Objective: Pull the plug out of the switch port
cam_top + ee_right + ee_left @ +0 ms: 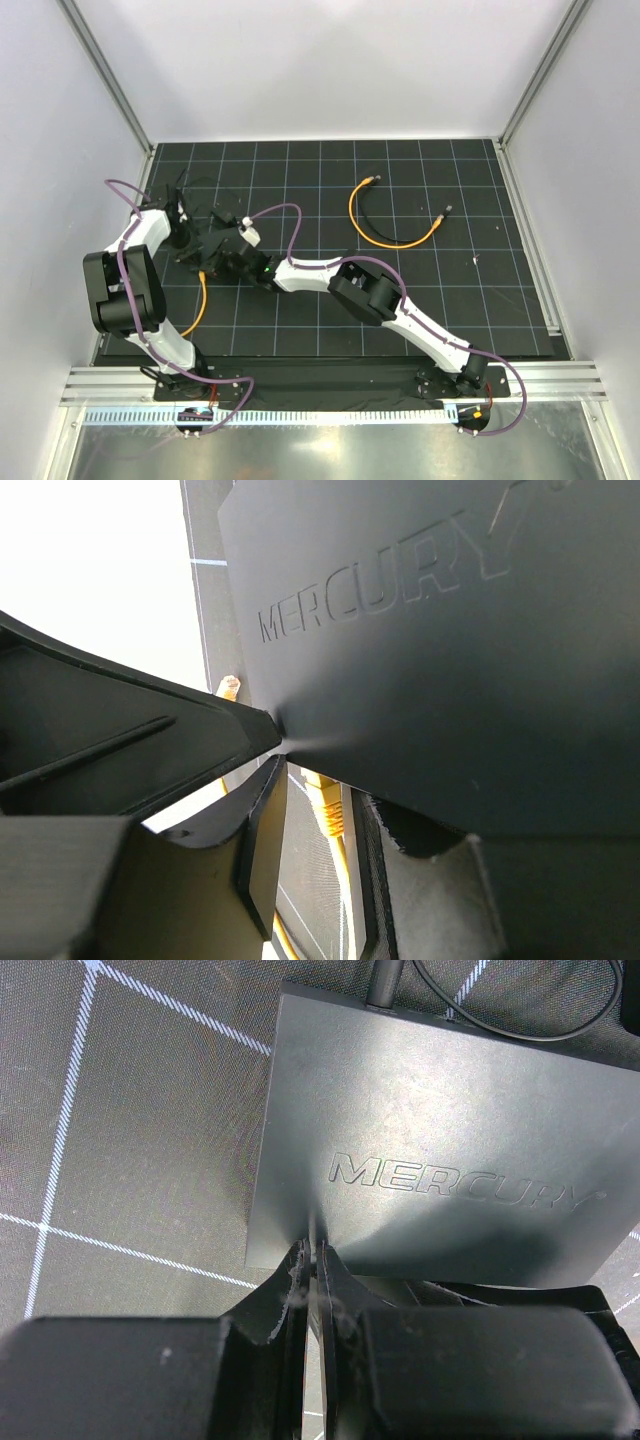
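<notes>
Switch (430,1110) lies flat at left of mat (420,190), yellow plug (322,805) at its edge, prob. seated. Right gripper (335,802) jaws apart, straddling plug w/ gaps. Left gripper (312,1260) pinched together, tips on switch edge. Risk: latch unreleased, so pull drags switch from under those tips.

1. Black grid mat (400,320) covered the table.
2. Switch (430,1110) lay on it near the left edge.
3. Loose orange cable (385,235) lay curled right of centre.
4. Second orange cable (200,305) lay by the near-left corner.
</notes>
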`<state>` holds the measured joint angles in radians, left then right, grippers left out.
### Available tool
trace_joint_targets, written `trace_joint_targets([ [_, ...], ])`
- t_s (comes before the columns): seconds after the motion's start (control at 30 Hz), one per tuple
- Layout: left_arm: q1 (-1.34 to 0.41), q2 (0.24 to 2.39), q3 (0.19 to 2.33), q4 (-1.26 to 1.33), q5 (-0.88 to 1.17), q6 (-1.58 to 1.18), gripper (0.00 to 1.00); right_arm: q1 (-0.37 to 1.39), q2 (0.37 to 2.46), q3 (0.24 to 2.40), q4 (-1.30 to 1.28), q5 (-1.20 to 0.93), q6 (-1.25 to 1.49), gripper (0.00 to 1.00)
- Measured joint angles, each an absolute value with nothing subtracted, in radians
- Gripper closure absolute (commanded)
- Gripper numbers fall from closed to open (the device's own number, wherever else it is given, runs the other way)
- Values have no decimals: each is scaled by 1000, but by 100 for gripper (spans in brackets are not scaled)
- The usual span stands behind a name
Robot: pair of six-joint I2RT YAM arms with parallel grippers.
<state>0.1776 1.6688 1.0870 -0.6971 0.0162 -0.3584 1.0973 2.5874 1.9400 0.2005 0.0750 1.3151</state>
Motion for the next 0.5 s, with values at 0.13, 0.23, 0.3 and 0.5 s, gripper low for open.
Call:
trace_joint_targets([
  [0.13,178,1669,1087,-697,16,-358,90,1097,2587,1941,199,74,1314,66],
  [0.23,178,1669,1087,-697,16,-358,90,1096,2588,1949,187,72,1312,66],
  [0.3,178,1669,1087,-697,16,-358,90,1096,2590,1958,174,71,1311,68],
  [0.5,178,1669,1087,-697,16,-358,90,1095,2591,1964,168,65,1310,59],
])
